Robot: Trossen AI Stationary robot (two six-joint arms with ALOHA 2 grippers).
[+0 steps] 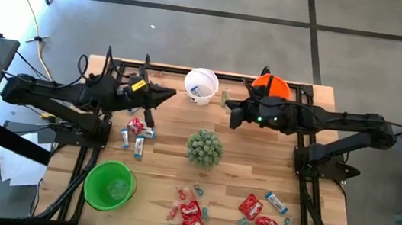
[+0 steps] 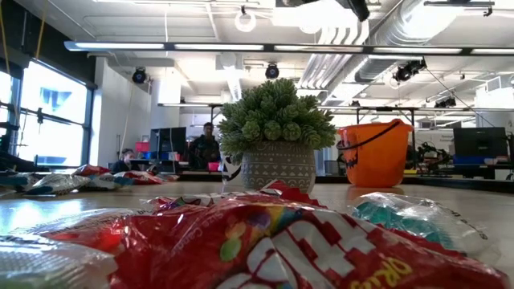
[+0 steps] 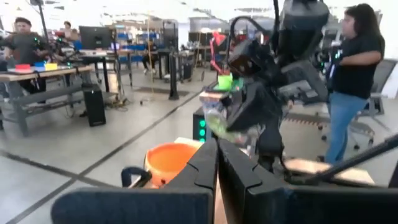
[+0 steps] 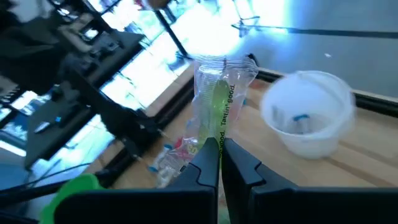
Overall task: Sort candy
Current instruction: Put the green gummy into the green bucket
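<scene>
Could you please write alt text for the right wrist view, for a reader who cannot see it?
The right pincer is shut on a clear candy wrapper with a green piece inside, held above the wooden table. A white bucket with a few sweets in it stands close by, and more candy lies farther off.

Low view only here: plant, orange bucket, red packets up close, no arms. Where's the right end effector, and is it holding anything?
Observer: The right end effector is between the white bucket and the orange bucket, shut on a clear-wrapped green candy.
Operator: And the left?
Observer: The left end effector is shut and empty, on the white bucket's other side.
Operator: Anything in the white bucket?
Observer: A few pieces, one with blue on it.
</scene>
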